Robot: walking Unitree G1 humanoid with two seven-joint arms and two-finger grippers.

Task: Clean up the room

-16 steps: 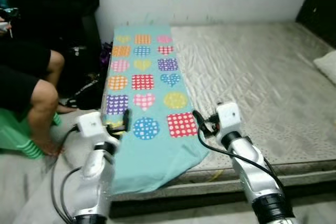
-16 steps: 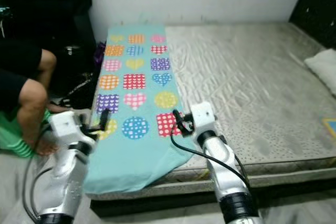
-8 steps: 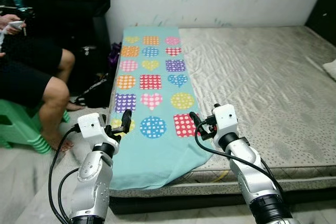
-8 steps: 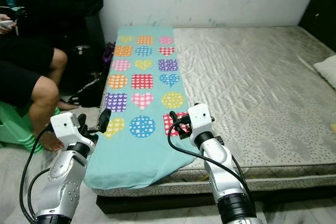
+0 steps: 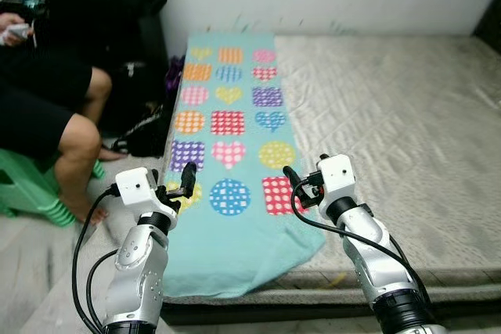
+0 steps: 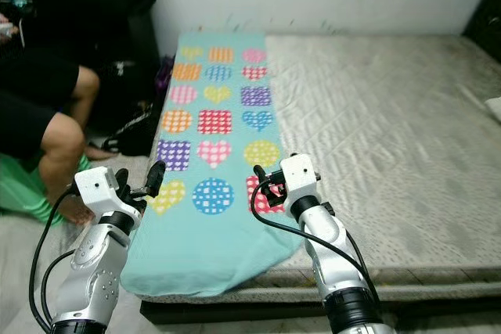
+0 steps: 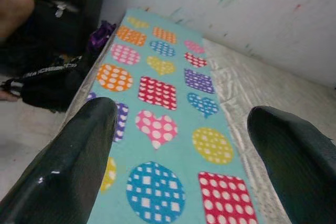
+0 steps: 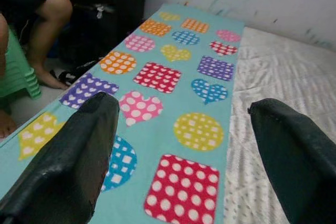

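Hovering over the near end of the patterned teal blanket (image 5: 235, 154) on the mattress (image 5: 391, 123), your left hand (image 5: 177, 185) and right hand (image 5: 294, 185) both gape wide, holding nothing.

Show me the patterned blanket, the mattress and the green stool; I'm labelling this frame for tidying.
patterned blanket (image 5: 227, 127), left eye view: its red square patch.
mattress (image 5: 391, 115), left eye view: bare quilted top.
green stool (image 5: 31, 193), left eye view: its stacked seat edge beside the person's leg.
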